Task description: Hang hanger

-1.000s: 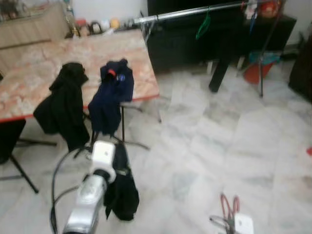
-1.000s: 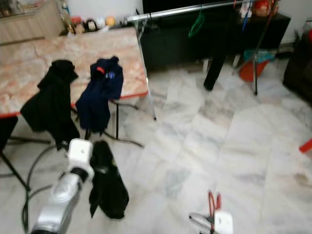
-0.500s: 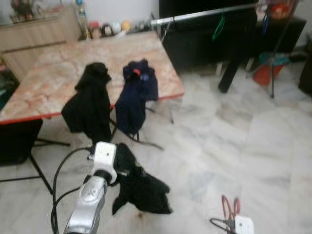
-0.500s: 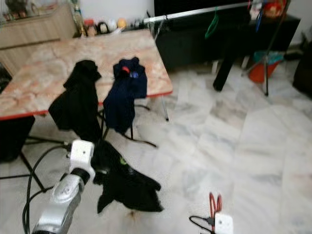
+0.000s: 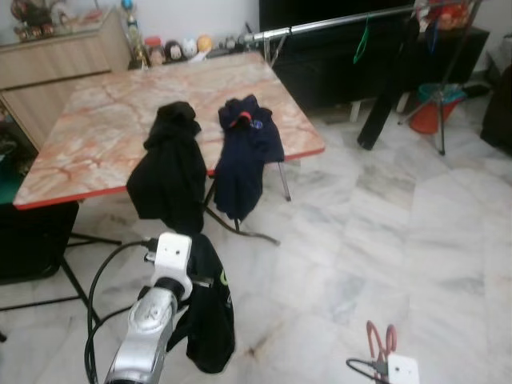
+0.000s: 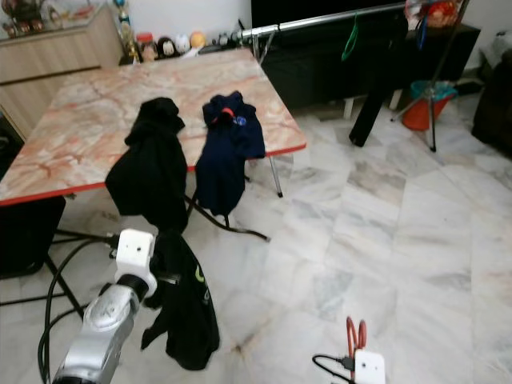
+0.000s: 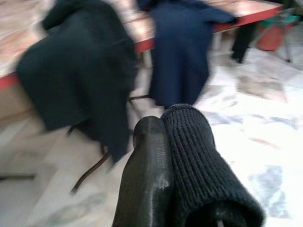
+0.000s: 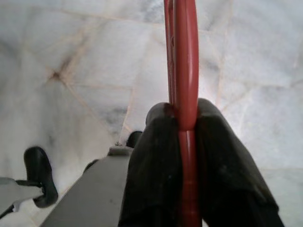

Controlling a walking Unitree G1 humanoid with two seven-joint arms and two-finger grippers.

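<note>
Marble floor (image 5: 384, 240) ahead, clothes rail (image 5: 336, 22) beyond.
I see my right claw (image 8: 182, 137) clamped on a red hanger (image 8: 183, 61), left claw (image 7: 163, 142) pinching black knit garment (image 6: 186, 312).

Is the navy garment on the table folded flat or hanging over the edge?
Hanging over. The navy garment is bunched on the table top, its lower part drooping past the red front edge.
</note>
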